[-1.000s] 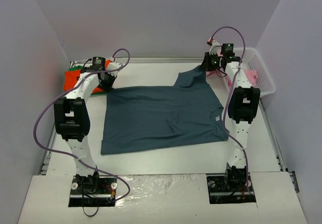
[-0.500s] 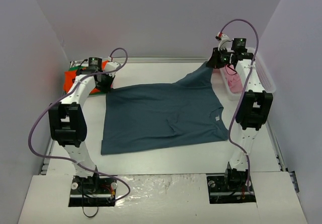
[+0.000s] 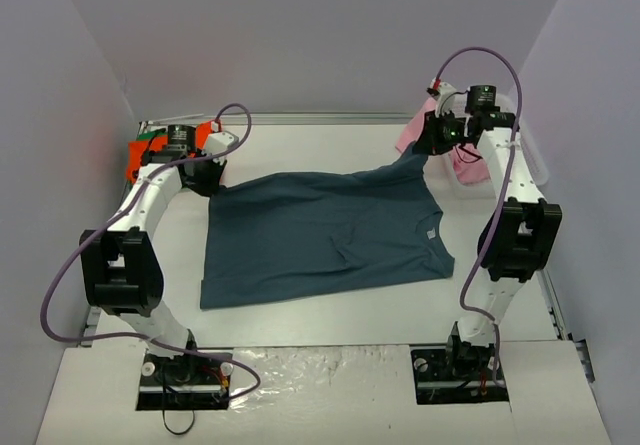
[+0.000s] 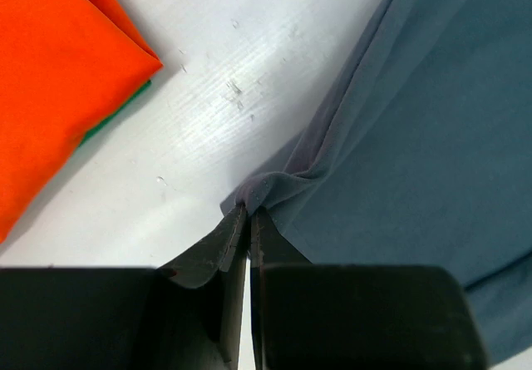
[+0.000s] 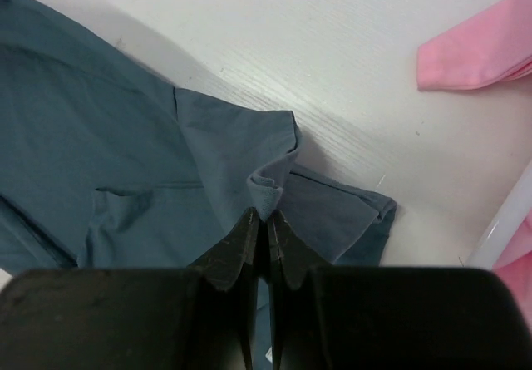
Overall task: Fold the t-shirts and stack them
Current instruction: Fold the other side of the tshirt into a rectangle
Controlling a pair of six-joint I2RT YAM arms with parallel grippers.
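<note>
Jaws of both grippers pinched shut on slate-blue shirt (image 3: 320, 230); shirts, four.
Top: slate-blue flat at table centre; left gripper (image 3: 207, 173) on its 10 o'clock corner, right gripper (image 3: 432, 147) holds its 2 o'clock sleeve raised; arms outstretched. Orange-red shirt (image 3: 133, 160) at 10 o'clock, pink shirt (image 3: 408, 135) at 2 o'clock.
Left wrist: green shirt (image 4: 116, 114) under orange-red.
Right wrist: sleeve bunched at fingertips.

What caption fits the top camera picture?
Left gripper and right gripper each pinch a far corner of the slate-blue t-shirt.
</note>
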